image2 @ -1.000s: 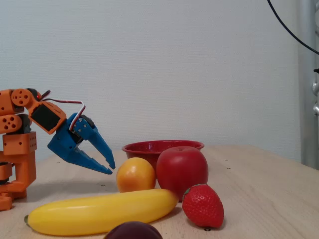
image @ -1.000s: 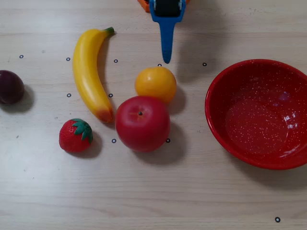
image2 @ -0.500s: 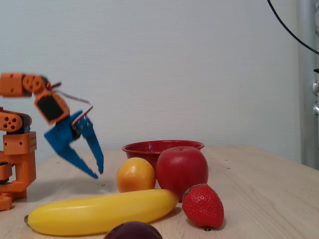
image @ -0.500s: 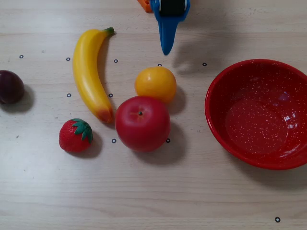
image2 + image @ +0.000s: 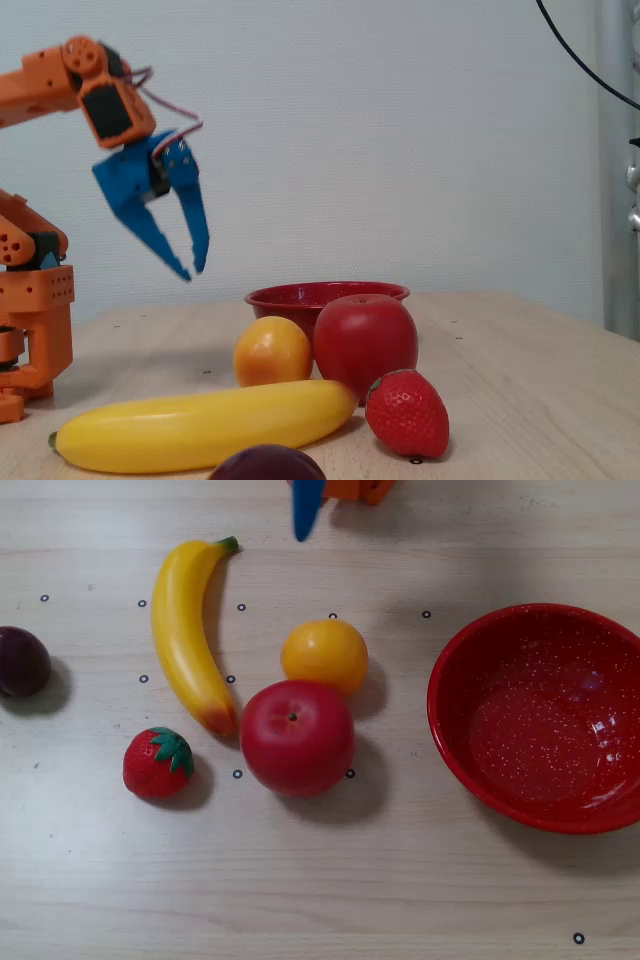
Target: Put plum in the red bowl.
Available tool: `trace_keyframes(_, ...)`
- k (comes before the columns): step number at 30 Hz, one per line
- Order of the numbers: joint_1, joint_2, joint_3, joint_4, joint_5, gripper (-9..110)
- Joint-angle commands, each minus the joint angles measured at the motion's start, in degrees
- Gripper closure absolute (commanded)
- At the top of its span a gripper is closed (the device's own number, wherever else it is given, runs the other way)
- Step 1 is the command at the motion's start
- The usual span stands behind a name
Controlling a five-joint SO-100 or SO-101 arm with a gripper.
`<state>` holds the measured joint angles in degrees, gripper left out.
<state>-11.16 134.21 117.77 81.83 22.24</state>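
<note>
The plum [image 5: 21, 662] lies at the far left edge of the table in the overhead view; in the fixed view only its top [image 5: 268, 465] shows at the bottom edge. The red bowl [image 5: 470, 650] stands empty at the right; in the fixed view it [image 5: 290, 296] sits behind the apple. My gripper [image 5: 191, 271] hangs high above the table, empty, blue fingers pointing down with the tips almost together. In the overhead view the gripper [image 5: 304, 530] shows only as a blue tip at the top edge, far from the plum.
A banana [image 5: 187, 640], an orange [image 5: 324, 654], a red apple [image 5: 297, 737] and a strawberry [image 5: 158, 763] lie between the plum and the bowl. The arm's orange base [image 5: 30, 320] stands at the left of the fixed view.
</note>
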Motion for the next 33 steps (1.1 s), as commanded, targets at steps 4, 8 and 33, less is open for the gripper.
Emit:
trace_keyframes(4,-7.5,-10.0,-19.6,5.1,3.8,101)
trace_keyframes(8,-12.6,-20.5,-33.0,11.0,3.9,101)
trace_keyframes(33,-38.1,-62.4,-76.2,23.2,27.5,73)
